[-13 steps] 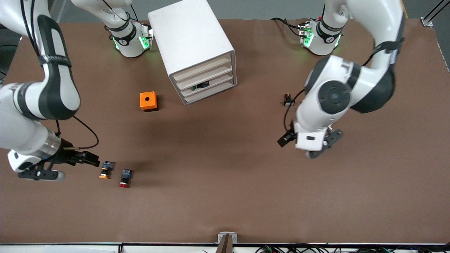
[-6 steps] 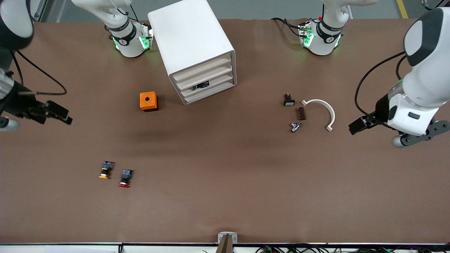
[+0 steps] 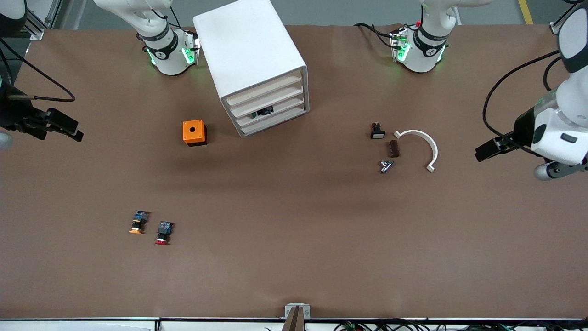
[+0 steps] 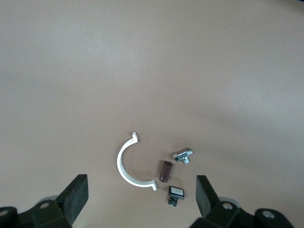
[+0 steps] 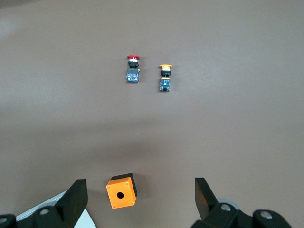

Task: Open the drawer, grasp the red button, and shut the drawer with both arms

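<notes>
Drawer (image 3: 268, 106) shut in the cabinet (image 3: 250, 64), button (image 3: 163, 232) out on the desk (image 3: 294, 257) near my camera, and I've pulled both pincers, left (image 3: 488, 151) and right (image 3: 59, 125), wide open and empty, back to the desk ends, so nothing's started.

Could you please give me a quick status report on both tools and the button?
Both tools open, empty, at table ends. Button on table; drawers shut. Nothing blocking.

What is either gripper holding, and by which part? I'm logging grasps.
Nothing. The left gripper and the right gripper are both open and empty, up over the table's two ends.
</notes>
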Available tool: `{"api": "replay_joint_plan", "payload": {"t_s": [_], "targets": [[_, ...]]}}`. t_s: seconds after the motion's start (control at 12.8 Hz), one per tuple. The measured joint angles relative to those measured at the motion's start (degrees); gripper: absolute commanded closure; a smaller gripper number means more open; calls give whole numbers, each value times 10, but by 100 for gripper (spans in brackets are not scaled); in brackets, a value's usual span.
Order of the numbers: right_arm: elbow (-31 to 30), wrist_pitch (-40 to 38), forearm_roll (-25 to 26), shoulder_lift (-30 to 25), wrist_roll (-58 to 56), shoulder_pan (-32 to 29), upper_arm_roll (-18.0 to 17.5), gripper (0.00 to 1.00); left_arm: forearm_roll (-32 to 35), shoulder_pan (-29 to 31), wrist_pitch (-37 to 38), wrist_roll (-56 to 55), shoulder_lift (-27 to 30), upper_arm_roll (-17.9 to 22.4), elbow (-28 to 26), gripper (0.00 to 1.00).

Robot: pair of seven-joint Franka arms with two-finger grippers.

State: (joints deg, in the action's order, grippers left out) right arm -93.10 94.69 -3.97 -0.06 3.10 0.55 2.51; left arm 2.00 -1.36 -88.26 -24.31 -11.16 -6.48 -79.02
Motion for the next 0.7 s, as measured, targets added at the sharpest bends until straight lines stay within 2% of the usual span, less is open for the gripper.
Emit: {"api": "replay_joint_plan", "payload": {"t_s": [0.31,0.7], "targets": [[0,-10,22,-1,22,0,-8,0,0,29,5,89,63,4,-39,0],[1,-16,25,-5,29,0,-12,0,0,16,5,138,157,47,-135,0]]}}
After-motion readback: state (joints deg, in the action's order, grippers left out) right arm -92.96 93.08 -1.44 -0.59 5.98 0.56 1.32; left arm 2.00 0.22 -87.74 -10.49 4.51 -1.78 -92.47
